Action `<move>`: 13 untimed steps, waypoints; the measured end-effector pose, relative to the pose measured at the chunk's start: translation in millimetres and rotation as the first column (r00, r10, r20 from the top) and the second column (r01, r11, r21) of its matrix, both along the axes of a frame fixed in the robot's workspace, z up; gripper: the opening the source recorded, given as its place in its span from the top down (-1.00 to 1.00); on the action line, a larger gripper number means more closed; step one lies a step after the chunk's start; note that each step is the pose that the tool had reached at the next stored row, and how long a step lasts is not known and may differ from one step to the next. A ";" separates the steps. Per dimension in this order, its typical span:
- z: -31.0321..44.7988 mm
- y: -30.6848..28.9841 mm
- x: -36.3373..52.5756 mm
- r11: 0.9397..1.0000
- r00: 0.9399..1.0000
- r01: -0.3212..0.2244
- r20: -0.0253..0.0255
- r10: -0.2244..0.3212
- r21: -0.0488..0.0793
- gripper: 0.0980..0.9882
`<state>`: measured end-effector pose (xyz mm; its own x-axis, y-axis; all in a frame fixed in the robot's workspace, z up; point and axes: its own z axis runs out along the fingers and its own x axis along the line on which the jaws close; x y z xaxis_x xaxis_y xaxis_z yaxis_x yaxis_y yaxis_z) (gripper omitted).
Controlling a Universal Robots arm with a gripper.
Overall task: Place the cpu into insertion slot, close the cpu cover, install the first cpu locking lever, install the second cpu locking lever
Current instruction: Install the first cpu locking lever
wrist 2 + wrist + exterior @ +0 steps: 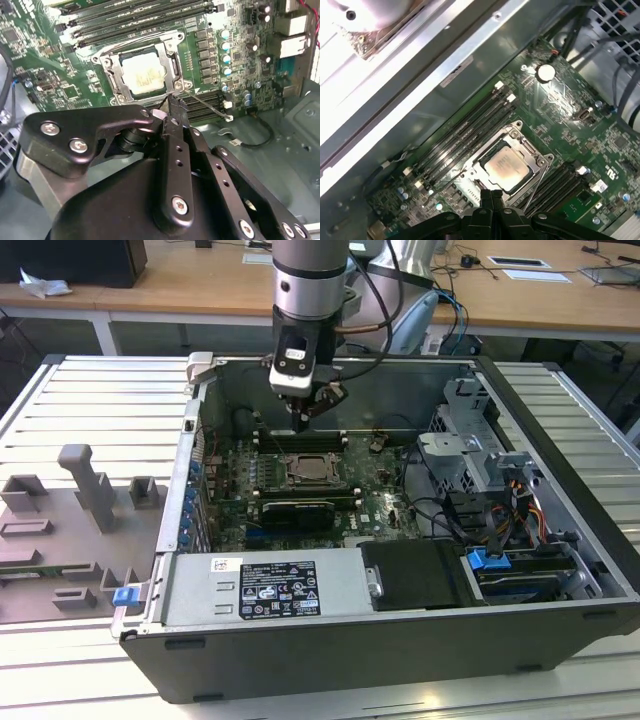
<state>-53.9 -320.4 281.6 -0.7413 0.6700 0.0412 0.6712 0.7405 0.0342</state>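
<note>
Exterior view: cpu (pixel 306 470) in insertion slot (pixel 290 478)

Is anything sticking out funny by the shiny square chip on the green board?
Yes: a thin silvery wire lever juts slantwise from the silvery square frame cover around the pale silver square chip, not tucked along the frame's edge. The black gripper sits beside it.

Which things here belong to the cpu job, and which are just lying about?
Job: cpu, cover closed over it, locking lever, gripper by it.
Lying about: memory slots, coin battery, power supply, grey blocks outside the case.
</note>
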 end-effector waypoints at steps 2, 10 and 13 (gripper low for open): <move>0.0 0.0 0.0 1.000 1.000 -0.031 0.000 0.031 0.000 0.98; 0.0 0.0 0.0 0.987 0.987 -0.162 0.000 0.162 0.000 0.98; 0.0 0.0 0.0 0.980 0.980 -0.197 0.000 0.197 0.000 0.98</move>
<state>-53.9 -320.4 281.5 -0.8586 0.5109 0.0412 0.5123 0.8581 0.0343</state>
